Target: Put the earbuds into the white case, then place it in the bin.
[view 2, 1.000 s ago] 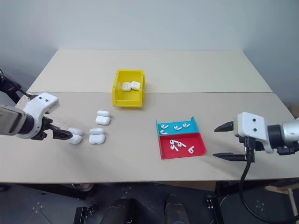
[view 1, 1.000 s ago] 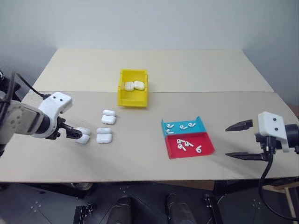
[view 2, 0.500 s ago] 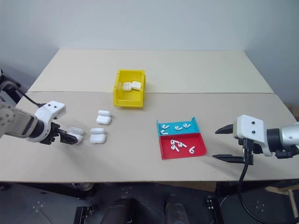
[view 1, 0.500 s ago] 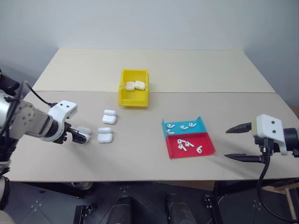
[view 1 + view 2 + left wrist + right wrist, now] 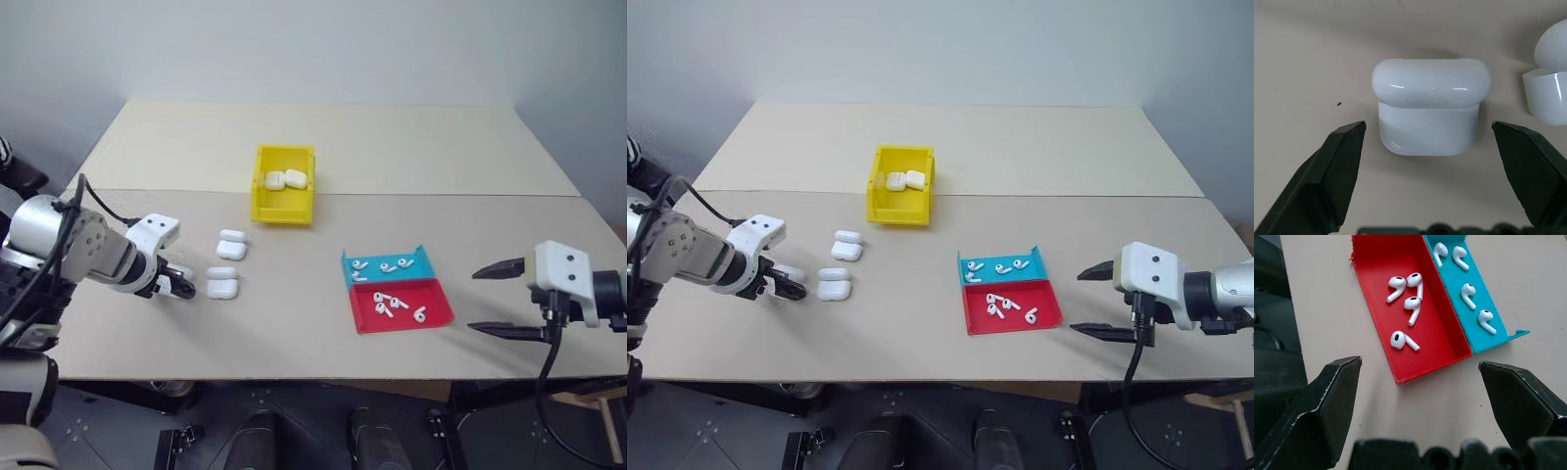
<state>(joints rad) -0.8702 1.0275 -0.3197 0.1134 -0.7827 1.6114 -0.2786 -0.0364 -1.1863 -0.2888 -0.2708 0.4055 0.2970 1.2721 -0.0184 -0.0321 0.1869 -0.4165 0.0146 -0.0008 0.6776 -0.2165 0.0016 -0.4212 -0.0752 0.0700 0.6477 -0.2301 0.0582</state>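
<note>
left claw [image 5: 1427, 142] lowered further over the leftmost white case [image 5: 1430, 112], fingers wide either side of it

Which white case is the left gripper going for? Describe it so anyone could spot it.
On the beige table, left of the yellow bin, white cases lie in a cluster. The target case is the leftmost, lid shut, framed by the open left gripper; the others lie clear of the fingers.

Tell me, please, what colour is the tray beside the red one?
Blue tray; right wrist view shows it best.
</note>
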